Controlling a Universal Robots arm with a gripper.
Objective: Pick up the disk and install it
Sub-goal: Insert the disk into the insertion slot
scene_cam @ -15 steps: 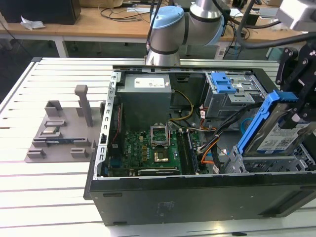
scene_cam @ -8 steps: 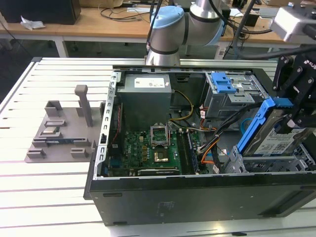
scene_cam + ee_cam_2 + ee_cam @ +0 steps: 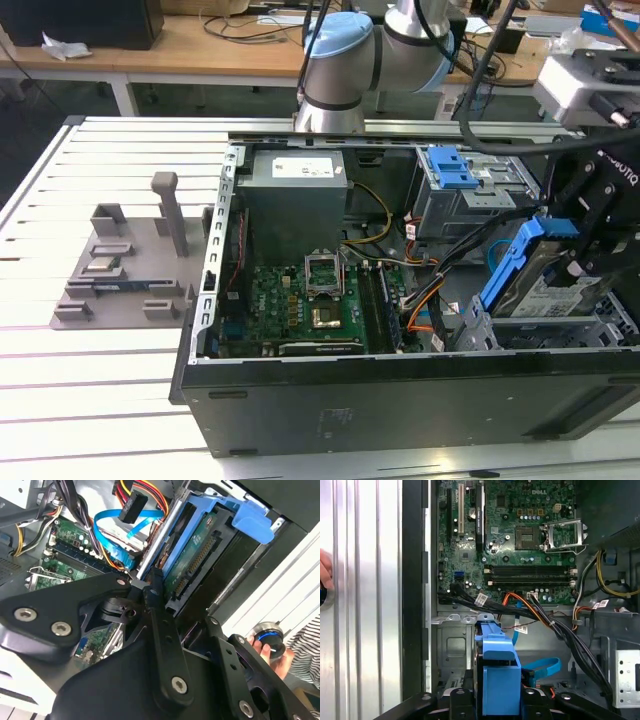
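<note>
We have the gripper [image 3: 590, 245] clamped on the disk [image 3: 545, 290], fingers [image 3: 155, 605] pinching its blue carrier edge-on. In the first wrist view the carrier's blue end [image 3: 497, 680] sits squarely between the black finger links.

The disk hangs tilted, connector edge down, over the drive cage [image 3: 540, 330] at about 4 o'clock in the exterior view, inside the open computer case [image 3: 400, 400]. It looks partly entered into the cage mouth, not seated; how deep, we cannot tell.

Outward: motherboard [image 3: 520, 540] at 12 o'clock in the first wrist view; a cable bundle [image 3: 560, 625] and a blue ribbon cable [image 3: 112, 530] run close by the cage.

We judge the pick done and the insertion in hand. Seating it calls for squaring the carrier to the cage rails and keeping clear of those cables.

A person's hand [image 3: 277, 655] rests on a round knob outside the case wall.
</note>
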